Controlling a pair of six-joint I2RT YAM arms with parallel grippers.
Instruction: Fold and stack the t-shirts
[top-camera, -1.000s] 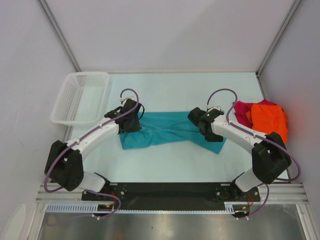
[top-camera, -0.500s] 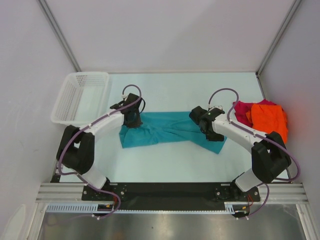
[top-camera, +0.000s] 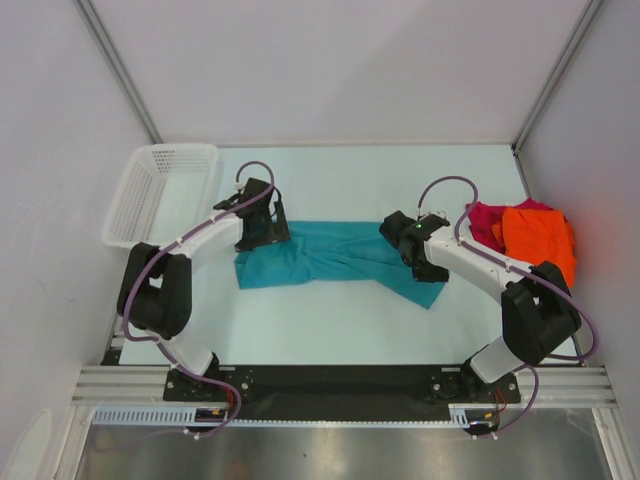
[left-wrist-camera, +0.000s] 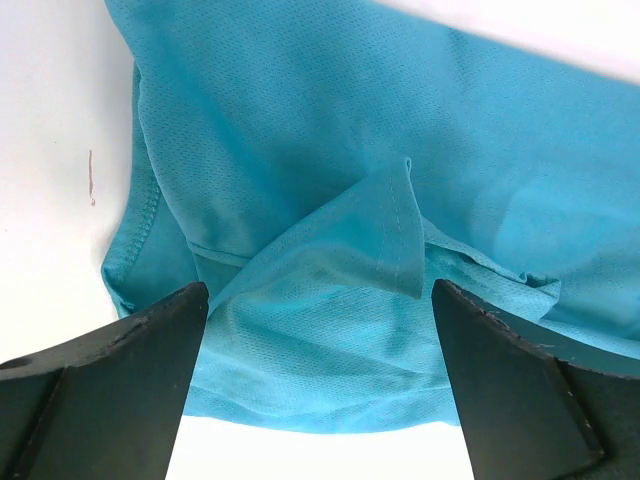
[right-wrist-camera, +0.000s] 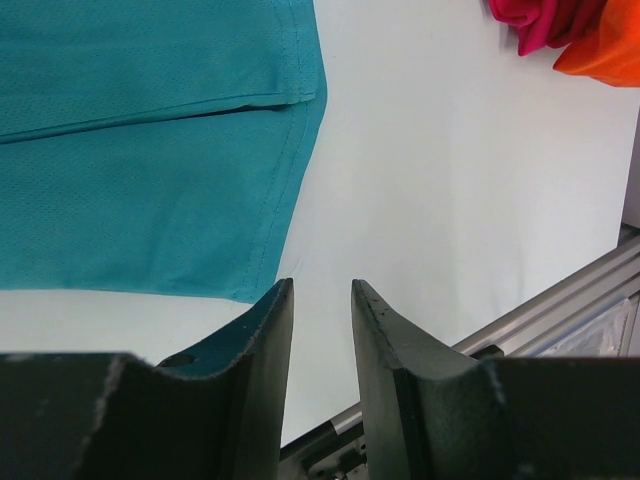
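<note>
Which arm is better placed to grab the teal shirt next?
Probably left: left gripper hangs wide open over the bunched end of the shirt; right gripper sits at its corner, mostly over table.

White plastic mesh basket at 10 o'clock on pale tabletop, close by left wall panel. Black base plate at 6 o'clock, set in aluminium rail; steel sheet below. Metal corner posts at 11 and 1. Left wrist view: thin brown mark on tabletop, 9 o'clock.
</note>
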